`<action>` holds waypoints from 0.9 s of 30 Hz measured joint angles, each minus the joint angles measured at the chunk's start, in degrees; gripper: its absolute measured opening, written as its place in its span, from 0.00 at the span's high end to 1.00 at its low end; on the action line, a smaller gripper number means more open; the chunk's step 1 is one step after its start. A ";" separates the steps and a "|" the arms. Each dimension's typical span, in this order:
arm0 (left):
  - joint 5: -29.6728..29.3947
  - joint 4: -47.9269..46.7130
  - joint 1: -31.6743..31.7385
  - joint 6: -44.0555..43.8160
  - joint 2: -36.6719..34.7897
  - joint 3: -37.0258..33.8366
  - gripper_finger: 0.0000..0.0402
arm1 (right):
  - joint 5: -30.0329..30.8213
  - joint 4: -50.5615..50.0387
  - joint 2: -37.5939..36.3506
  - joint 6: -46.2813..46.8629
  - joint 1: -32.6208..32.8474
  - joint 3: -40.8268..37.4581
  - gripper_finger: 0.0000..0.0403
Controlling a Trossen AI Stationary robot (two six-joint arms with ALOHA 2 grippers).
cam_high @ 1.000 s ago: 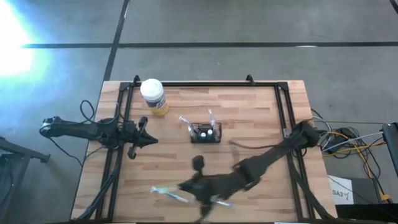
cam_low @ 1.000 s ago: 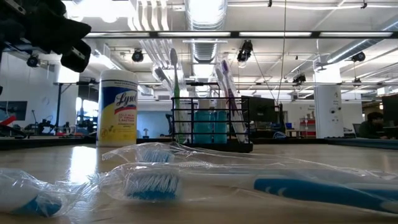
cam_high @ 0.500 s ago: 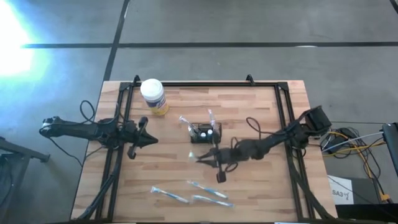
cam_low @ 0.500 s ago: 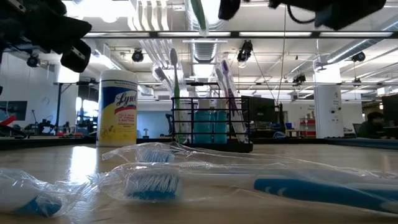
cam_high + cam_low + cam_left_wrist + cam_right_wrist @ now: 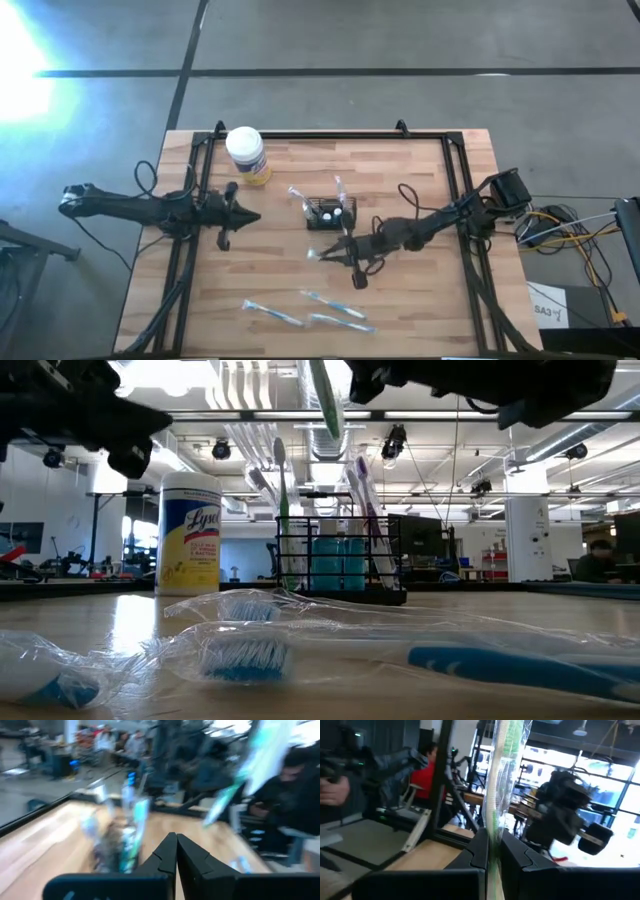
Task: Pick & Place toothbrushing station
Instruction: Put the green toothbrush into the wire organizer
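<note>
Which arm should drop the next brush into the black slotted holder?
Left, after the right gripper hands the brush over to it. The right gripper already holds a green wrapped toothbrush beside the black slotted holder; the left gripper is shut, empty, farther off.

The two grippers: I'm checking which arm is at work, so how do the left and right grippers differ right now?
The right gripper is shut on a wrapped green toothbrush; the left gripper is shut on nothing. The right gripper hangs over the table's middle, just in front of the black toothbrush holder; the left gripper waits near the table's left edge, below the Lysol wipes canister. Both are dark and two-fingered.
</note>
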 joint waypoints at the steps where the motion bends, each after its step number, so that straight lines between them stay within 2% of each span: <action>1: 1.39 2.28 -0.02 -0.04 1.10 0.00 0.98 | -0.77 0.00 0.00 0.29 -0.90 -0.04 0.97; 4: 2.90 9.31 -0.07 -0.41 4.65 0.00 0.98 | -3.40 0.50 0.59 1.94 -3.59 -0.08 0.97; 7: 1.05 15.13 -0.09 -0.87 8.56 0.00 0.97 | -5.19 0.55 1.28 2.53 -5.46 -0.08 0.97; 13: -3.88 23.09 -0.09 0.93 16.63 0.43 0.85 | -4.78 0.40 2.29 2.55 -8.31 -0.08 0.97; 21: -4.74 26.29 -0.09 2.67 28.65 7.20 0.63 | -4.34 0.23 2.32 1.62 -9.58 -0.03 0.97; 27: -4.91 27.94 -0.09 7.08 36.24 13.57 0.57 | -4.35 -0.06 2.32 1.57 -10.51 0.03 0.97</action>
